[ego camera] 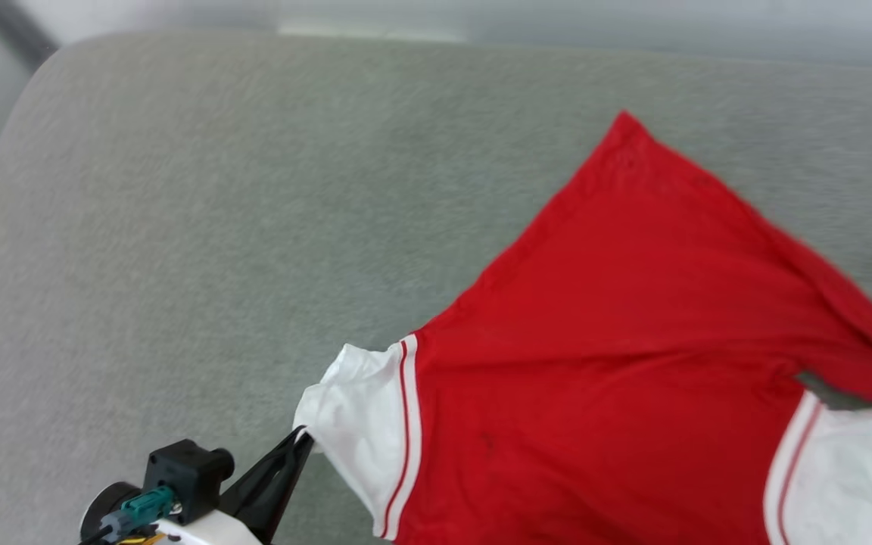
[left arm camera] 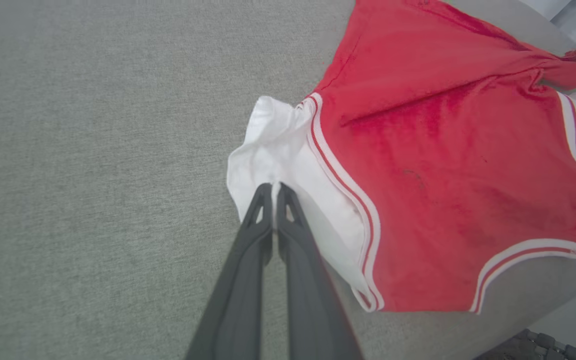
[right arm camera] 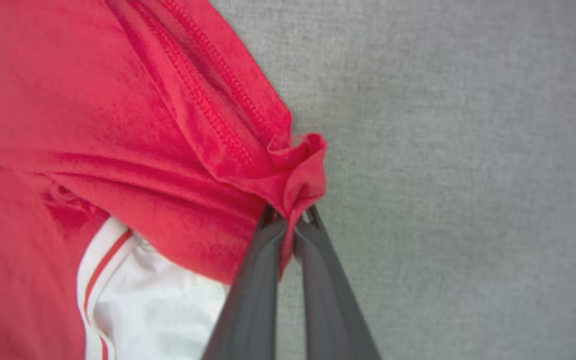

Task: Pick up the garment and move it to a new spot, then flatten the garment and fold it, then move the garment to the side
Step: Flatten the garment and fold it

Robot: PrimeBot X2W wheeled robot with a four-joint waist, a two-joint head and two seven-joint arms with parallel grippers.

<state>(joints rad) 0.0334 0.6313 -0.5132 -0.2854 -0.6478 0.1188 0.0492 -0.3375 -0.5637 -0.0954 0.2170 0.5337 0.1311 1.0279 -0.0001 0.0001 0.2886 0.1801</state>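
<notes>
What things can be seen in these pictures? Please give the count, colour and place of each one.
garment: one, red with white sleeves and red-striped trim, lying on the right part of the padded surface.
padded surface: one, grey fabric, under the garment.
left gripper: one, dark fingers, shut on the white sleeve at the garment's left.
right gripper: one, dark fingers, shut on a bunched red edge at the garment's right.

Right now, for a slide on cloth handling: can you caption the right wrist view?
Right gripper shut on a bunched red edge of the shirt, over a grey surface.
</notes>
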